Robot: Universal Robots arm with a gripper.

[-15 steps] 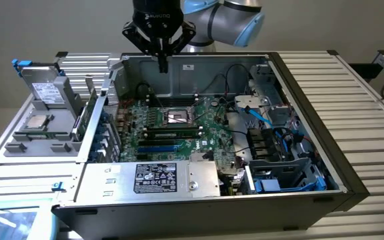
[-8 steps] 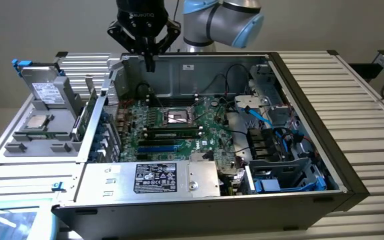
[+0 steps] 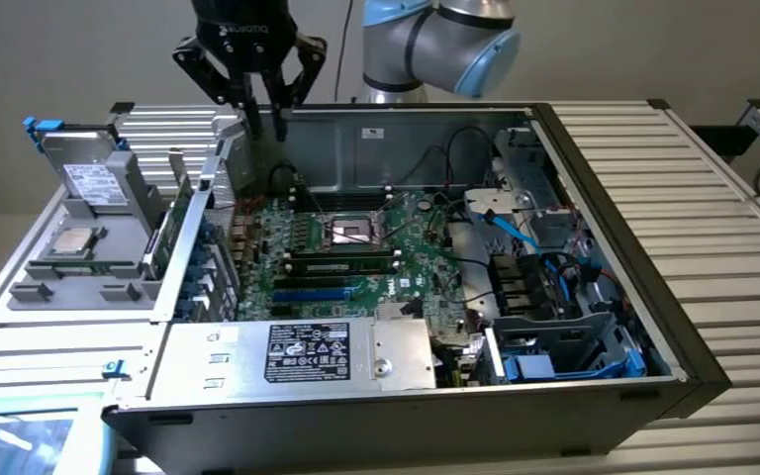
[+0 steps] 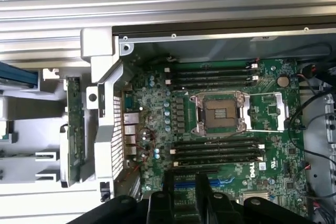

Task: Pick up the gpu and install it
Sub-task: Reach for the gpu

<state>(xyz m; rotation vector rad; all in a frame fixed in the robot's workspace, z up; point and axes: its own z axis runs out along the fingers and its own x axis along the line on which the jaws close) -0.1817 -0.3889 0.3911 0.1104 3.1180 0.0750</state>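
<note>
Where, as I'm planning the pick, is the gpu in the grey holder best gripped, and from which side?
Probably its upper edge, from straight above, clamping across the two flat faces. The gpu stands on edge in the grey holder, faces upright, and the case wall stands close beside it.

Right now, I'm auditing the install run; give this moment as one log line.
hand: open, empty | position: above the open case, over the motherboard | contact: none seen

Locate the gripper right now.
In the exterior view, the gripper hangs over the computer case at its far corner on that view's left, above the motherboard edge nearest the grey parts tray.
</note>
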